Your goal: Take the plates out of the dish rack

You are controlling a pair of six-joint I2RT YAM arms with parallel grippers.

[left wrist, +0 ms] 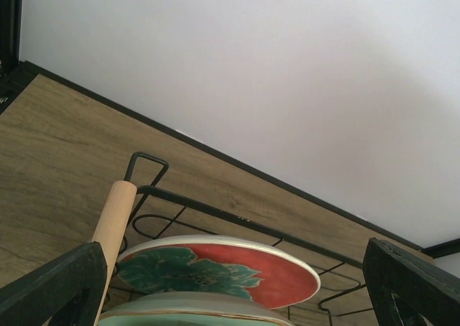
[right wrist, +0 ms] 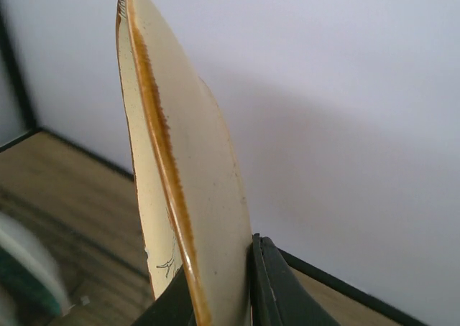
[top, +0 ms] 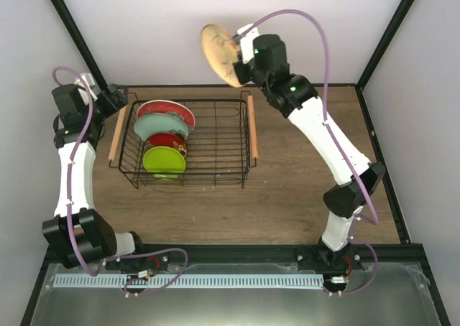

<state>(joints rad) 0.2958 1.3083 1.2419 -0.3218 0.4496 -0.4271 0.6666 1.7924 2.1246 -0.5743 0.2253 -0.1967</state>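
Observation:
The black wire dish rack (top: 215, 143) with wooden handles holds plates standing on edge at its left end: the red-rimmed teal floral plate (top: 167, 112), the pale mint plate (top: 161, 127), the small red patterned plate (top: 169, 142) and the lime green plate (top: 164, 161). My right gripper (top: 236, 53) is shut on the beige plate (top: 219, 54) and holds it high above the rack's back edge; in the right wrist view the beige plate (right wrist: 180, 189) stands on edge between the fingers. My left gripper (top: 115, 96) is open at the rack's back left corner, over the floral plate (left wrist: 215, 268).
The rack's left wooden handle (left wrist: 113, 222) lies beside my left finger (left wrist: 50, 286). Black frame posts stand at the back corners. Bare wooden table (top: 302, 197) lies right of and in front of the rack.

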